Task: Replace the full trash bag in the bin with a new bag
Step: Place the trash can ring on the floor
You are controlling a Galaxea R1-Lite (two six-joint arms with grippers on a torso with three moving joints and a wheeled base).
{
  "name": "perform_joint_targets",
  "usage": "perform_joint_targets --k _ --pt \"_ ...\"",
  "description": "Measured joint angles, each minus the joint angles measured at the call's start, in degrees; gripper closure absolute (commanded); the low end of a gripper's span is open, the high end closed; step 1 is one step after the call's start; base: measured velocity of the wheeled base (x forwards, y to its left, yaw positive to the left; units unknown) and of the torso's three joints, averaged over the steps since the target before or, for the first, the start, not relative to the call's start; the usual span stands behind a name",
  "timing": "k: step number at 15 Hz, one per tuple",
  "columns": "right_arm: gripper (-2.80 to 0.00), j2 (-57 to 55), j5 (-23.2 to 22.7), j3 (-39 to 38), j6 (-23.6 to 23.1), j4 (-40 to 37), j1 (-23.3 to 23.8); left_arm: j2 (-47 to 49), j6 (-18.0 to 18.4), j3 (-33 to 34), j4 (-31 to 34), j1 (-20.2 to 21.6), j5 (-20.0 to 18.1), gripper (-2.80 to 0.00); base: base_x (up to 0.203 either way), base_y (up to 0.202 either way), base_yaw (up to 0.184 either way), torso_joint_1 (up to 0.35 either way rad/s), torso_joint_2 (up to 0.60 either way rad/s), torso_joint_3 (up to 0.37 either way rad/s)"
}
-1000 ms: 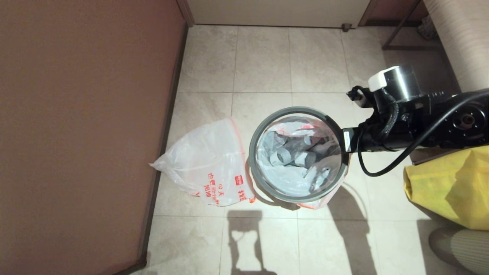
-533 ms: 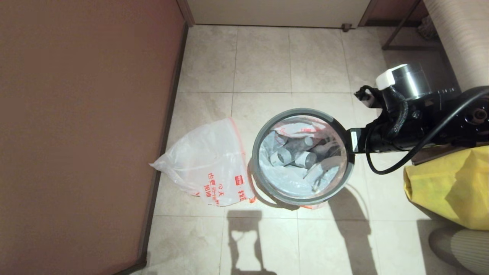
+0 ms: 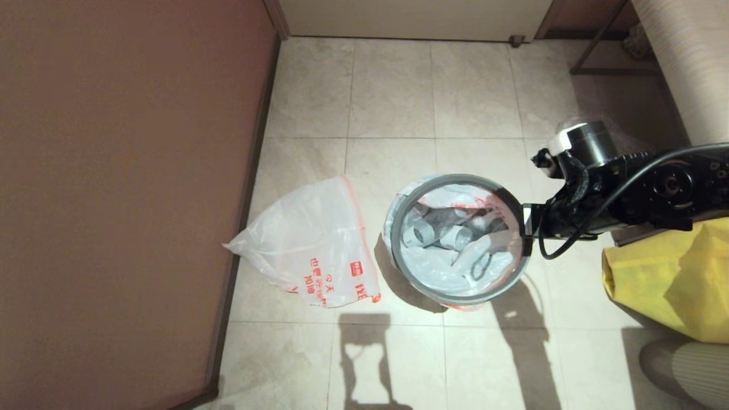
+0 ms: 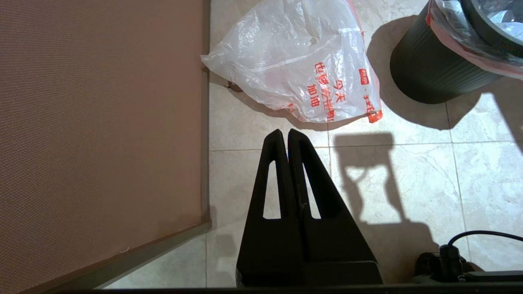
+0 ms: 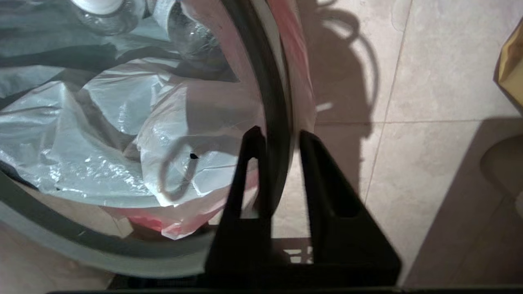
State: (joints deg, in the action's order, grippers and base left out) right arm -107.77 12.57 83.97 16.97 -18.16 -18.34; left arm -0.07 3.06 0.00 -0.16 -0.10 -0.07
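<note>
1. Furthest left of the small round black plastic bin (image 4: 429,75) we see a tall brown panel wall (image 3: 125,188), its foot meeting the pale tiled floor (image 3: 393,91).
2. Our left gripper (image 4: 284,136) hangs above the floor on the wall side of the bin, well apart from it, its two black fingers pressed together with nothing between them.
3. The limp translucent white plastic new bag (image 3: 313,245), with an orange-red rim band and red Chinese print, lies flat on the floor just beside the bin, between it and the wall.
4. The bin stands on the floor with the bulging translucent white full trash bag (image 3: 450,256) inside it; pale grey tubes show through the plastic.
5. A loose grey ring (image 3: 410,196) sits tilted at the bin's top, around the bag's mouth.
6. Our right gripper (image 5: 278,136) is at the ring's far side from the wall, its fingers clamped on the ring, one inside and one outside.
7. Beyond the bin, furthest right, a crumpled yellow bag (image 3: 678,279) lies.
</note>
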Motion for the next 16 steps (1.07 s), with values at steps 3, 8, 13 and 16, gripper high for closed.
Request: perform_joint_targets --k 3,8,13,16 --pt "-2.8 0.89 -0.09 0.07 0.87 -0.6 -0.45 0.0 0.0 0.0 0.05 0.0 -0.02 0.0 0.0 0.0 0.0 0.0 0.0 0.0" --pt "-2.8 2.88 2.41 -0.8 9.42 -7.75 -0.53 0.0 -0.01 0.0 0.05 0.0 0.0 0.0 0.0 0.0 0.0 0.0 0.0 0.0" --pt "-2.8 -0.94 0.71 -2.4 14.62 -7.17 -0.71 0.0 -0.01 0.0 0.04 0.0 -0.04 0.0 0.0 0.0 0.0 0.0 0.0 0.0" --pt "0.0 -2.84 0.66 -2.44 14.6 -4.82 -0.79 0.0 0.0 0.0 0.02 0.0 -0.02 0.0 0.0 0.0 0.0 0.0 0.0 0.0"
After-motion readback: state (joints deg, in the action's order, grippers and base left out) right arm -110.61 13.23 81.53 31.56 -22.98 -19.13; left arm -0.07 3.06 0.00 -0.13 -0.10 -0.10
